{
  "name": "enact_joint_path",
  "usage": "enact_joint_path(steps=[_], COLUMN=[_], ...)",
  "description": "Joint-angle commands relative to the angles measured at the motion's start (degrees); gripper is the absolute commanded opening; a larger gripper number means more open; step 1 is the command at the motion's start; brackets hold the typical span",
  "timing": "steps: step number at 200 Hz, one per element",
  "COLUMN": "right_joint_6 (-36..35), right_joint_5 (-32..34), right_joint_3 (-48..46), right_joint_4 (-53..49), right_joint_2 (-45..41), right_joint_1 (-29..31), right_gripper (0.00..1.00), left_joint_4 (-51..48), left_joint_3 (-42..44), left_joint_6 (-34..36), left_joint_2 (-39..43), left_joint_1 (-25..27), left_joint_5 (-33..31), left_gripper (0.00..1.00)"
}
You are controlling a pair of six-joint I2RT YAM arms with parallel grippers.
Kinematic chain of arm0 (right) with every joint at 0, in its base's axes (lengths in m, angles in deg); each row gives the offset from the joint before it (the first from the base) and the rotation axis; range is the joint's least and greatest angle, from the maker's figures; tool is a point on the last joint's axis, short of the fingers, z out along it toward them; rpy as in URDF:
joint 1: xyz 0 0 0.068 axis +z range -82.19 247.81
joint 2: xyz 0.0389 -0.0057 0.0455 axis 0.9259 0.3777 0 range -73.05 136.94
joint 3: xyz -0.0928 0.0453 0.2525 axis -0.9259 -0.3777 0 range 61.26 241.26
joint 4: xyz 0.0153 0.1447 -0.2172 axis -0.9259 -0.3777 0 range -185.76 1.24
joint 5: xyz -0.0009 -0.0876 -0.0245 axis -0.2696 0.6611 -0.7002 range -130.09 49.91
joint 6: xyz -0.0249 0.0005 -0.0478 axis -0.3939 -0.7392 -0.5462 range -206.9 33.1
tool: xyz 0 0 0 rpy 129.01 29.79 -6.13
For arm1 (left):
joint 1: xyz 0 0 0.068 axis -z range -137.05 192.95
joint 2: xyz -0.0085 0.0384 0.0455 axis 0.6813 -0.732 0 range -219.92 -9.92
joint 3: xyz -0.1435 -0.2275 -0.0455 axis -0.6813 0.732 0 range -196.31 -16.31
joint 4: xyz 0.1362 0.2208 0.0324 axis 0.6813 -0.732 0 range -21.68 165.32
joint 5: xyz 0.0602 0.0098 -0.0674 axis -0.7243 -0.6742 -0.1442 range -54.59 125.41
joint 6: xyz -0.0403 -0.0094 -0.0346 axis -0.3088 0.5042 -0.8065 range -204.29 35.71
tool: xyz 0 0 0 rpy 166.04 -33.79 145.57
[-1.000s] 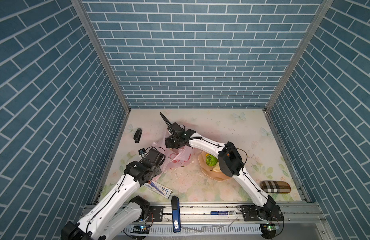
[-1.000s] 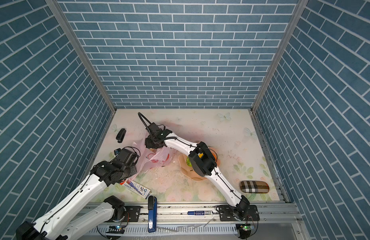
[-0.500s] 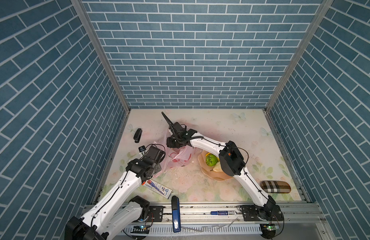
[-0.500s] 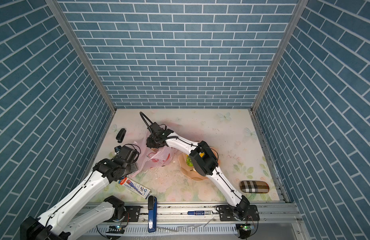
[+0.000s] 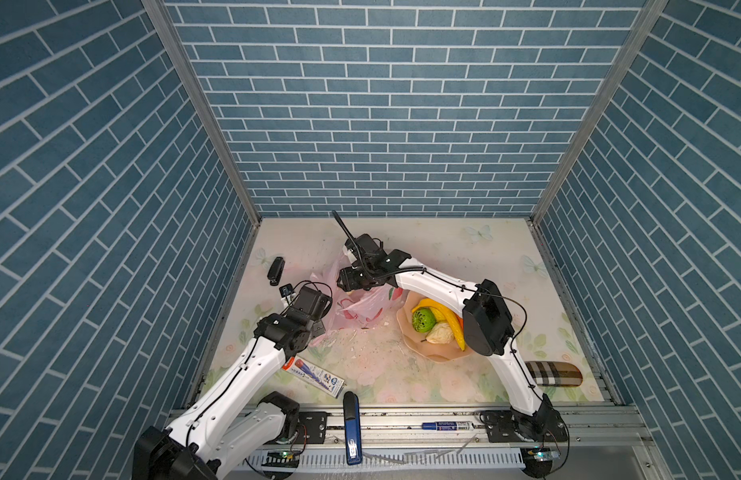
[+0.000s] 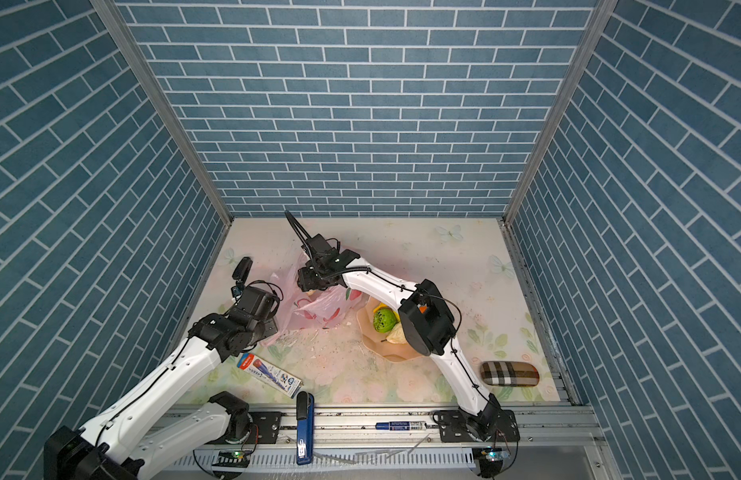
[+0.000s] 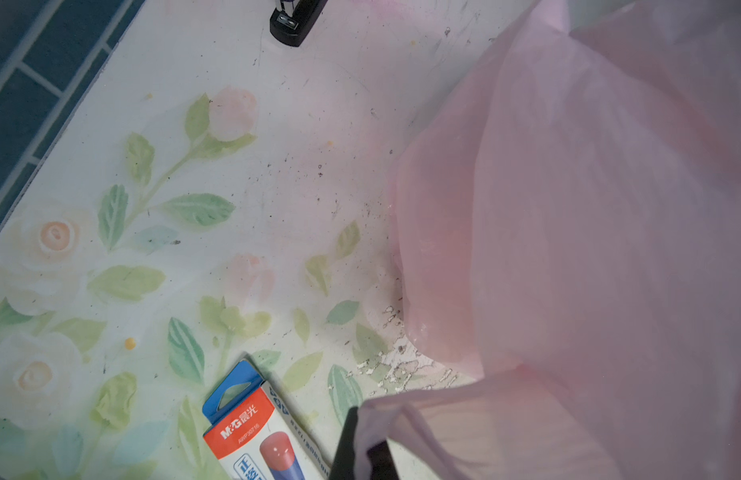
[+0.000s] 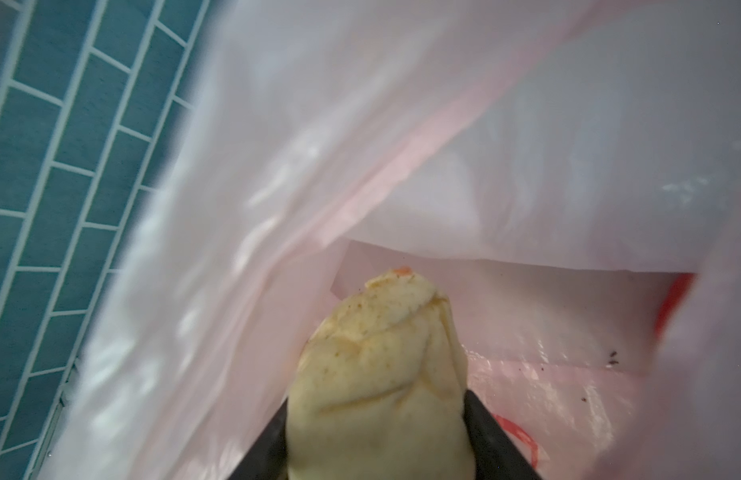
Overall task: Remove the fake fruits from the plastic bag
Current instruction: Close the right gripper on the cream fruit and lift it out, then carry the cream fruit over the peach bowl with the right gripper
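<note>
The pink plastic bag (image 5: 362,305) (image 6: 318,309) lies crumpled at mid-left of the table. My left gripper (image 7: 364,451) is shut on a thin fold of its edge (image 7: 402,419), at the bag's near-left side. My right gripper (image 8: 375,409) reaches into the bag's mouth (image 5: 348,286) and is shut on a cream pale fake fruit (image 8: 381,365), its dark fingers (image 8: 485,424) pressing both sides. On the peach plate (image 5: 437,356) lie a green ball (image 5: 422,320), a yellow banana (image 5: 448,319) and another cream fruit (image 5: 440,333). The right arm's elbow hides part of the plate.
A black stapler (image 5: 276,269) sits by the left wall. A marker box (image 5: 314,372) lies beside the left arm, near the front. A blue stapler (image 5: 351,424) and a pen (image 5: 445,425) rest on the front rail. A plaid case (image 5: 553,374) lies at the front right.
My left gripper has drawn the bag's edge a little up and toward the back. My right gripper stays in the bag's mouth, its jaws slightly narrower on the cream fruit.
</note>
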Motion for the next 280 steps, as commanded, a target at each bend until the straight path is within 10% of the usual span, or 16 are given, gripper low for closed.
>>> enact_joint_path(steps=[1, 199, 280], right_joint_6=[-2.9, -13.9, -15.4], right_joint_5=[-0.4, -3.1, 7.5], right_joint_3=[-2.1, -2.2, -10.6], right_joint_4=[-2.0, -14.2, -19.5], right_joint_2=[-3.5, -21.4, -34.7], right_joint_1=[0.0, -0.1, -0.7], right_gripper=[0.15, 0.13, 0.13], left_joint_4=[0.7, 6.9, 8.5], left_joint_3=[-1.5, -5.9, -7.8], left_joint_6=[0.7, 4.3, 6.4], left_joint_2=[-0.2, -5.1, -6.8], left_joint_1=[-0.5, -4.9, -7.4], left_joint_5=[-1.5, -3.1, -2.8], left_gripper=[0.00, 0.00, 0.00])
